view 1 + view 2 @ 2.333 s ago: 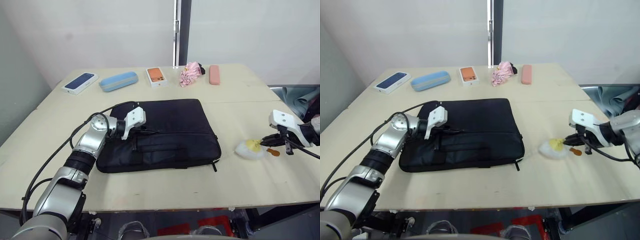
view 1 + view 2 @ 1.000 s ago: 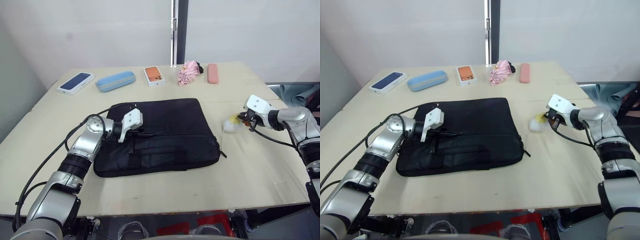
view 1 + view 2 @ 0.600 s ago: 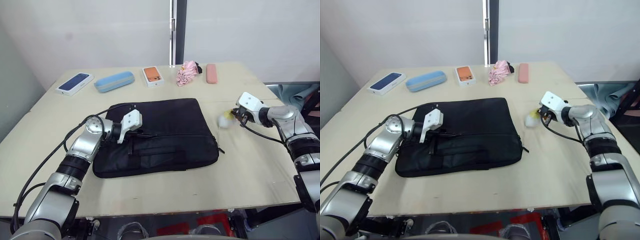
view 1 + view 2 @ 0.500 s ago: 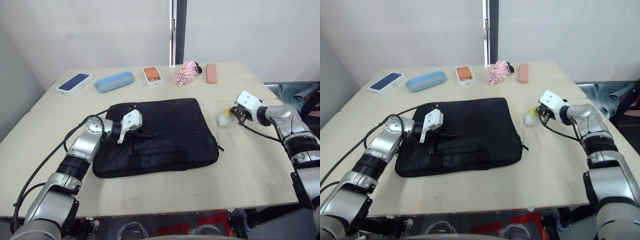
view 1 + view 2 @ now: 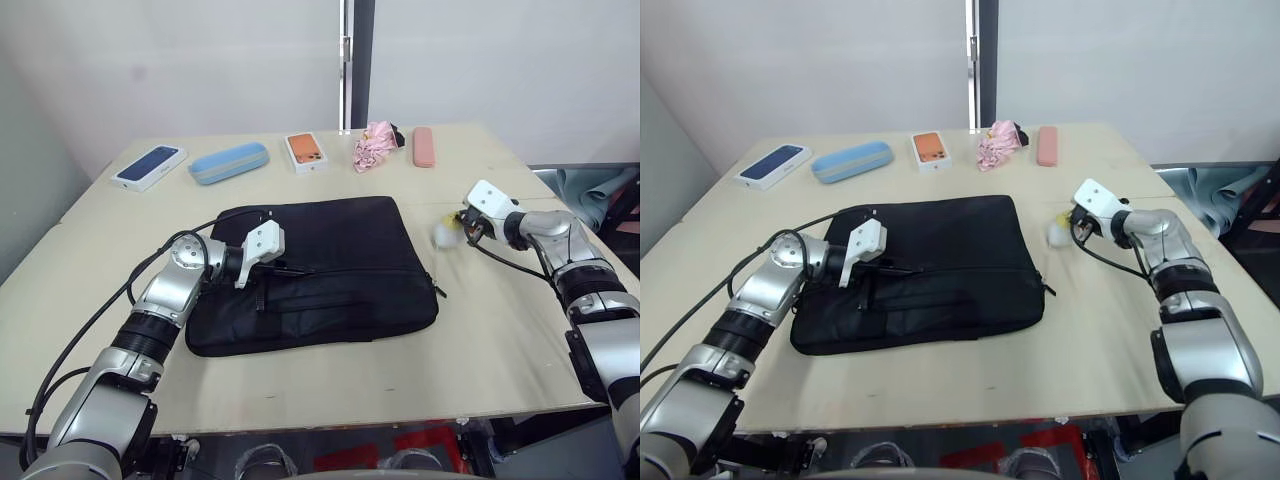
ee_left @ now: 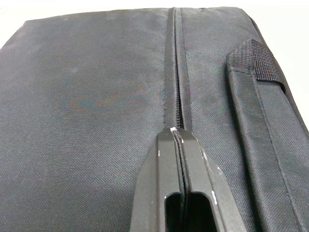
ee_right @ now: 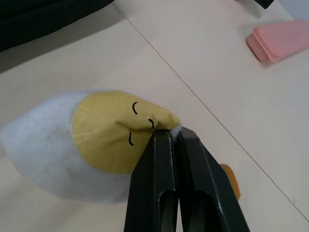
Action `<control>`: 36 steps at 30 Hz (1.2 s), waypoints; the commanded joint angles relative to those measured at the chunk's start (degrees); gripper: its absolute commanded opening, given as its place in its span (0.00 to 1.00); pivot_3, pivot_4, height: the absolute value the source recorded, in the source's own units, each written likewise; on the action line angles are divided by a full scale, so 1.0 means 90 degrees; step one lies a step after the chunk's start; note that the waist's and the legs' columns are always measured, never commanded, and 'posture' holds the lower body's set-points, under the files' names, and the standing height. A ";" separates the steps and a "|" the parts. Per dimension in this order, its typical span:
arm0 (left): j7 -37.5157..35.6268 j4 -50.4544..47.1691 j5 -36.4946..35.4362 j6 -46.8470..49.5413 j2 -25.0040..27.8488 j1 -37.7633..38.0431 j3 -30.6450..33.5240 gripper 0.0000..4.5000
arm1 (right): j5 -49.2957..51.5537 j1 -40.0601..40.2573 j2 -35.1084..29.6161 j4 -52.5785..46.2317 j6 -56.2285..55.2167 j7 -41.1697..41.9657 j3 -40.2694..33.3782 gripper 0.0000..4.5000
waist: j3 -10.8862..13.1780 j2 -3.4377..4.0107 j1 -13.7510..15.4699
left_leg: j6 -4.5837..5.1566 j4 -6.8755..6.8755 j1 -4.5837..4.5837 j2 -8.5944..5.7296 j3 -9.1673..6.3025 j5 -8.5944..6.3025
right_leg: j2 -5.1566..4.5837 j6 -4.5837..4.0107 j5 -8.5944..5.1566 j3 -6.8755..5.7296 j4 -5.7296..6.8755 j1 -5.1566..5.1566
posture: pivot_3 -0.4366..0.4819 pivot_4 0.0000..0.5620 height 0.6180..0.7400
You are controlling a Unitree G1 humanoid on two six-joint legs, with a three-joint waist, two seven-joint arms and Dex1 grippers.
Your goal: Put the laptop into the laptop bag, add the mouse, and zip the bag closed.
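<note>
We record the laptop bag (image 5: pixel 315 273) lying flat at the centre of the tabletop (image 5: pixel 330 370). Our left gripper (image 6: pixel 177 133) rests on the bag's left part, fingers pressed together along its zip line (image 6: pixel 175 58). Our right gripper (image 7: pixel 172 135), right of centre in the frame, has its fingers pinched on the egg charm (image 7: pixel 91 140), just right of the bag.

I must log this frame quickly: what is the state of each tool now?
Left tool: closed, its tips resting on the laptop bag at its zip line.
Right tool: closed on the egg charm.
</note>
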 commanded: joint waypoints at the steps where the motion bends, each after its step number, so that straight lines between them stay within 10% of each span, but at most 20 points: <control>1: -0.0269 0.0426 0.0517 0.0421 -0.0024 0.0666 -0.0758 0.00 | -0.0018 -0.0346 0.0013 0.0126 -0.0182 -0.0328 -0.0115 0.01 | 0.0000 0.0000 -0.0001 | 0.0000 0.0000 0.0000 0.0000 0.0000 0.0000 | 0.0000 0.0000 0.0000 0.0000 0.0000 0.0000 | 0.48 0.27 1.00; 18: -0.0279 0.0459 0.0541 0.0397 -0.0043 0.0629 -0.0762 0.00 | -0.0069 -0.0573 0.0115 0.0605 -0.0418 -0.0806 -0.0175 0.01 | 0.0001 0.0001 0.0004 | -0.0001 0.0001 0.0000 0.0000 0.0000 -0.0001 | 0.0000 0.0000 0.0000 0.0000 0.0000 -0.0001 | 0.48 0.27 1.00; 36: -0.0216 0.0400 0.0550 0.0354 -0.0013 0.0693 -0.0723 0.00 | 0.0479 0.0419 -0.0103 -0.0703 0.0636 0.1523 -0.0154 0.01 | -0.0001 0.0001 0.0009 | 0.0000 0.0001 0.0001 0.0001 -0.0001 -0.0001 | 0.0000 -0.0001 0.0000 -0.0002 -0.0001 0.0003 | 0.48 0.27 1.00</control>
